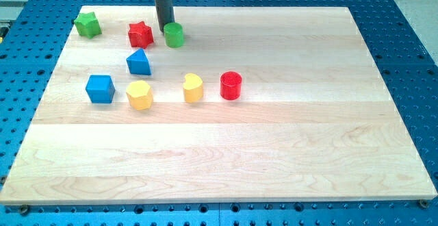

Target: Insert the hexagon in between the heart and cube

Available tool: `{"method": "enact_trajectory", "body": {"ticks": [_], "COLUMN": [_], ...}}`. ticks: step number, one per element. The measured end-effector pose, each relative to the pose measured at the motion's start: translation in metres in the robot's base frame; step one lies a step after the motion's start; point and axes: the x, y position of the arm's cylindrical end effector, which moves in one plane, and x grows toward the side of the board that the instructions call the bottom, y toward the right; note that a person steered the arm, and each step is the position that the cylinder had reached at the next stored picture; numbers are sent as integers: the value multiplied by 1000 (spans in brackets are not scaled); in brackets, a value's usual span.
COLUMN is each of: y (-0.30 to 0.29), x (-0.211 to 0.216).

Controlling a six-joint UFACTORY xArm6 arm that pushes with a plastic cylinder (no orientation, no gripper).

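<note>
Resting near the far edge of the worktop (287,157), my tip (166,31) touches the green cylinder (174,35), right of the red star (140,34); the tool is a plain rod without jaws. The yellow hexagon (139,94) lies between the blue cube (100,88) and yellow heart (193,88).

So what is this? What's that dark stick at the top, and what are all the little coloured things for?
This is a robot arm seen by one camera looking down at a wooden board on a blue table. The arm has no jaws, so it holds nothing. It ends in a dark rod, and my tip slides along the board and pushes blocks.

Right now my tip sits near the view's top, between the red star and the green cylinder, close beside the cylinder.

The other blocks: a green star at the top left corner, a blue triangular block, a blue cube, a yellow hexagon, a yellow heart and a red cylinder.

The job is to push the hexagon between the heart and the cube.
</note>
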Motion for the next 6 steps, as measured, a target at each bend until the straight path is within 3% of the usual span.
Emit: {"method": "enact_trajectory", "body": {"ticks": [1,4,6], "y": [25,-18,6], "x": [6,13,-40]}}
